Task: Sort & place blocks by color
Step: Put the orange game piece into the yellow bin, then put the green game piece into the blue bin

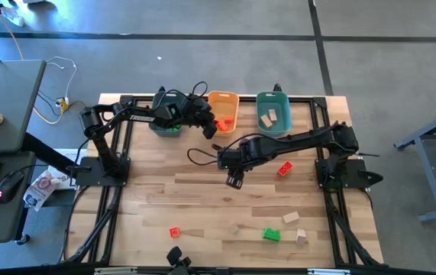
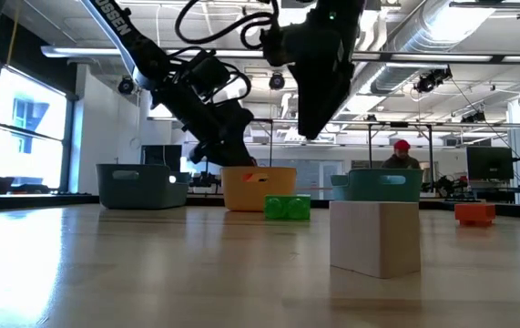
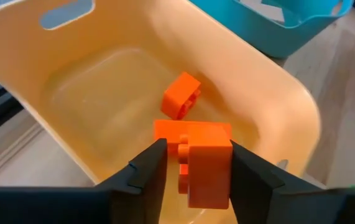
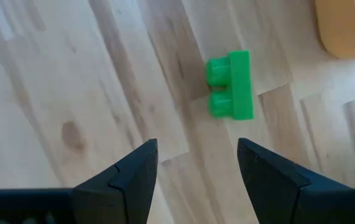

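Left claw [image 3: 193, 177] sits over the orange bin [image 1: 225, 101] at approx 12 o'clock on the tabletop [image 1: 202, 198]. A red-orange block [image 3: 207, 171] sits between its fingers, which look slightly parted; can't tell if they grip it. Two more red-orange blocks lie in the bin below, one [image 3: 181, 96] tilted.

Right claw [image 1: 235, 180] hovers near tabletop centre, fingers wide, nothing held. A green block [image 4: 231, 85] lies on the wood just ahead of it.

Teal bin [image 1: 272, 112] at 1 o'clock holds tan blocks [image 1: 268, 118]. Grey bin [image 1: 164, 122] at 11 o'clock, w/ something green inside.

Loose on tabletop: red-orange block [image 1: 285, 169] at 3 o'clock, another [image 1: 174, 231] at 7, green block [image 1: 271, 234] and tan blocks [image 1: 291, 218] at approx 5.
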Controlling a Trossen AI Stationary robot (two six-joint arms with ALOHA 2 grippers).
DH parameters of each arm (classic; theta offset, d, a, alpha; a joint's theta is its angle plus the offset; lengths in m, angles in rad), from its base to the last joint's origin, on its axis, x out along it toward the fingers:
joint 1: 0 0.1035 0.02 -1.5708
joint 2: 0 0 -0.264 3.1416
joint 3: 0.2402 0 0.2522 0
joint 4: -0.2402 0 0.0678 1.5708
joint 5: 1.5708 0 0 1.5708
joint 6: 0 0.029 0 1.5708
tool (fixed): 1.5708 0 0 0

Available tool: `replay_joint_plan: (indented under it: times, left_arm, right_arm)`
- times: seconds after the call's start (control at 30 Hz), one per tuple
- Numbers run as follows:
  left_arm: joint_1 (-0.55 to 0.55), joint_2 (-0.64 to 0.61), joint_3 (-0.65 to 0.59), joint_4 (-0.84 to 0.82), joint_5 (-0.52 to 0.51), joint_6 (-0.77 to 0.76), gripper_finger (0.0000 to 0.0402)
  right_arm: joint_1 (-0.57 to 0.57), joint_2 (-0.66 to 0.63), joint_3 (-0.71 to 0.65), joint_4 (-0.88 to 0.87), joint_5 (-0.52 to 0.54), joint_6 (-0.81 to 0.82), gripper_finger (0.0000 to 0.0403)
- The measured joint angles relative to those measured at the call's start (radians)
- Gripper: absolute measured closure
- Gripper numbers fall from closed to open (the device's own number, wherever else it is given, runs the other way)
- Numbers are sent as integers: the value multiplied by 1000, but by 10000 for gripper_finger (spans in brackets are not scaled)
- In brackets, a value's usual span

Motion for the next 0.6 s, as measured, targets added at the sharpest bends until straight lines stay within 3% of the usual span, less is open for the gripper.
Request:
replay_joint_plan:
  times: [0.4,0.6]
  left_arm:
    - [11,-23,0,-22,38,-10,162]
    - [20,-74,0,-56,40,-9,137]
  right_arm:
    - [0,25,0,18,63,-5,194]
    - [-8,25,0,35,63,-32,194]
